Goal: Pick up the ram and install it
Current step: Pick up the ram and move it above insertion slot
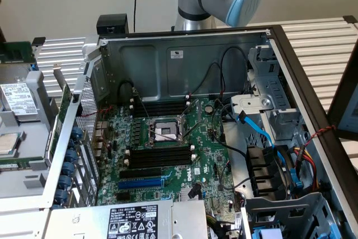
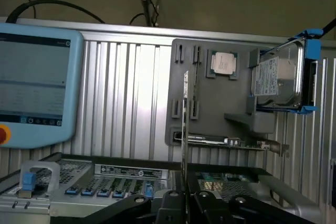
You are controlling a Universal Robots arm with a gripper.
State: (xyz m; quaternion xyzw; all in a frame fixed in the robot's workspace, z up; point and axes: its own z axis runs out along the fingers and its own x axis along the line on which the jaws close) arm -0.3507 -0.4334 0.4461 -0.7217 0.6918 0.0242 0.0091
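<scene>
Green ram [image 2: 185, 129] edge-on, pinched in gripper [image 2: 185, 196]

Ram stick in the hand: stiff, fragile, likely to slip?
The long, thin ram stick, seen edge-on, stands straight above the hand with no sag: probably stiff and light. So slim a board is likely fragile under sideways load. Held near the middle, it may pivot if pushed.

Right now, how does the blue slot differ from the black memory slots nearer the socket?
Colour: the blue slot is blue, the memory slots black.
Count: one blue slot; several memory slots in a tight bank.
Ends: the memory slots carry white latches, the blue slot shows none.
Place: the memory slots sit beside the socket, the blue slot farther from it.
Shared: both empty, parallel on the board.
</scene>
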